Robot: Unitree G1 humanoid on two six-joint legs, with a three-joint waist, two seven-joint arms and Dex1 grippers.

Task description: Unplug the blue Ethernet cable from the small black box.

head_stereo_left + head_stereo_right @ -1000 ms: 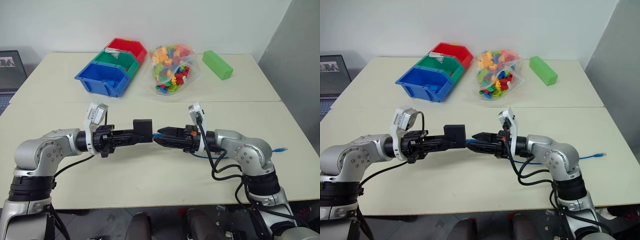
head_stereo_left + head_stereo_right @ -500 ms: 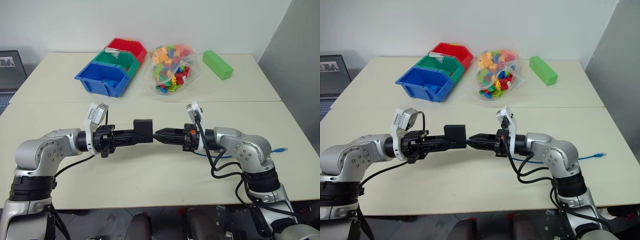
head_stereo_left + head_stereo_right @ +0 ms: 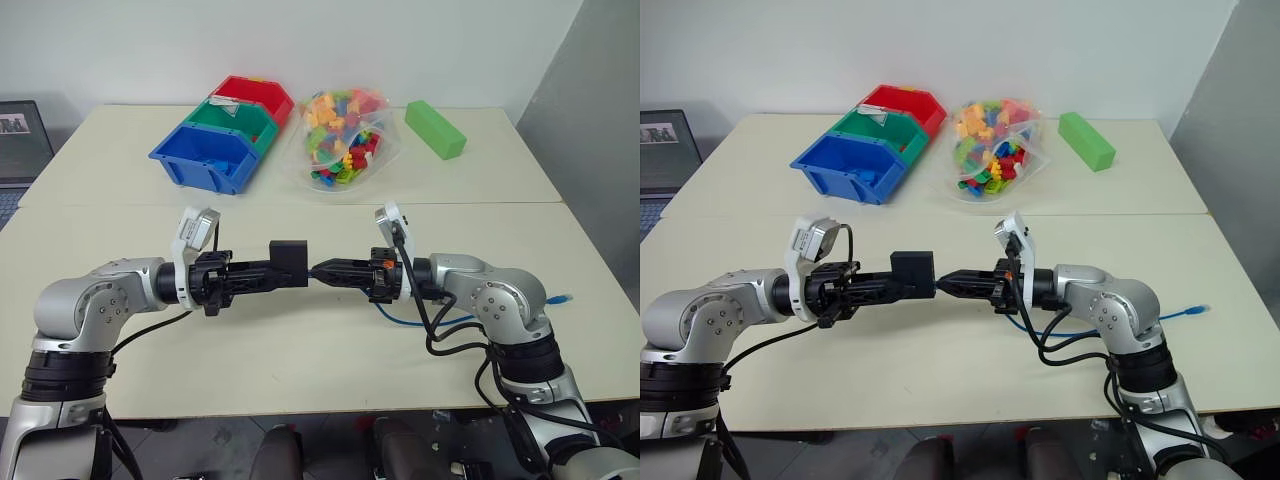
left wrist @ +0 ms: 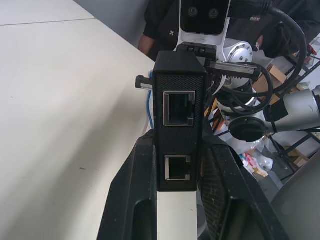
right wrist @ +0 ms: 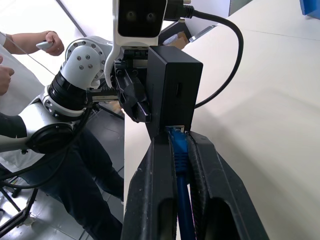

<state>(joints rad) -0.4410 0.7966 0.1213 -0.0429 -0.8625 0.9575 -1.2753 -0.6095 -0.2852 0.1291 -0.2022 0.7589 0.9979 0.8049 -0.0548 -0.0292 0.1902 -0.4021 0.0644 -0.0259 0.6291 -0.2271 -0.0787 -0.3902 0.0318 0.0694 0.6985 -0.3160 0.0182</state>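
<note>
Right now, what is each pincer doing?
Left pincer: shut on the small black box.
Right pincer: shut on the blue Ethernet cable, which is plugged into the box.

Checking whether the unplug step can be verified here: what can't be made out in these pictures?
- Plug latch: in the right wrist view, the right claw fingers cover part of the blue Ethernet cable where it enters the small black box.
- Cable's middle: eye views, a short stretch hidden behind the right arm.
- Blue bin contents: too small.
</note>
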